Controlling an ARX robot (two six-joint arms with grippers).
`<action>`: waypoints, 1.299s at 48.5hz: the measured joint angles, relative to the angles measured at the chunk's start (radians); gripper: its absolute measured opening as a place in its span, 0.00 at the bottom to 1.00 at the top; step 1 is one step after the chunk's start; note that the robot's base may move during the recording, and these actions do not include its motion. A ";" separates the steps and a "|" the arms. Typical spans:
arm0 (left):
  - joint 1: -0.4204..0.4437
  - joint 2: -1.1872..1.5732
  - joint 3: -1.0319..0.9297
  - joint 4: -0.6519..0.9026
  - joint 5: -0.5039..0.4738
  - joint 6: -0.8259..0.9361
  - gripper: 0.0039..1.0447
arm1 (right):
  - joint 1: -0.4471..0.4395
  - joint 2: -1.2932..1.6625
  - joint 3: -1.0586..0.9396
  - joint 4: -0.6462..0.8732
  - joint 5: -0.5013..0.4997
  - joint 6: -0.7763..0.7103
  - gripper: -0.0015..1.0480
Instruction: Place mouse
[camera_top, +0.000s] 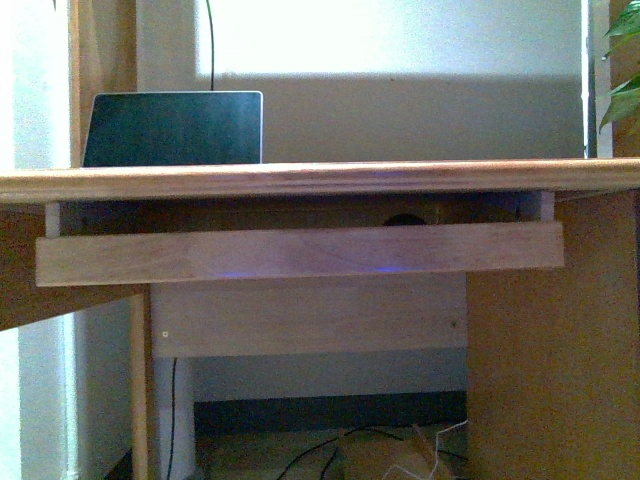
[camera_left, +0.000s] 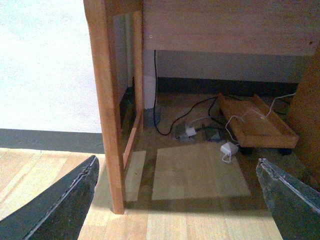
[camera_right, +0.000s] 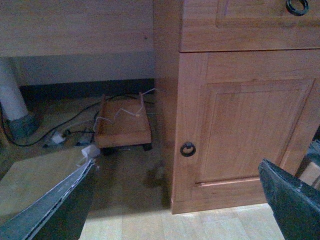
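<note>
A small dark rounded hump (camera_top: 403, 219) shows just above the front board of the pull-out tray (camera_top: 300, 252); it may be the mouse, but only its top shows. No mouse shows in either wrist view. My left gripper (camera_left: 176, 175) is open and empty, low over the wooden floor beside the desk's leg (camera_left: 107, 100). My right gripper (camera_right: 177, 175) is open and empty, low in front of the cabinet door (camera_right: 245, 130). Neither gripper shows in the front view.
A laptop (camera_top: 172, 128) stands on the desk top (camera_top: 320, 178) at the left. Under the desk lie a wheeled wooden board (camera_left: 255, 125), cables and a white adapter (camera_left: 229, 148). The door has a ring handle (camera_right: 188, 149). Plant leaves (camera_top: 622, 70) hang at the right.
</note>
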 joint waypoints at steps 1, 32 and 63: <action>0.000 0.000 0.000 0.000 0.000 0.000 0.93 | 0.000 0.000 0.000 0.000 0.000 0.000 0.93; 0.000 0.000 0.000 0.000 0.000 0.000 0.93 | 0.000 -0.001 0.000 0.000 0.000 0.000 0.93; 0.014 0.021 0.016 -0.048 0.053 -0.051 0.93 | 0.000 -0.001 0.000 0.000 0.001 0.000 0.93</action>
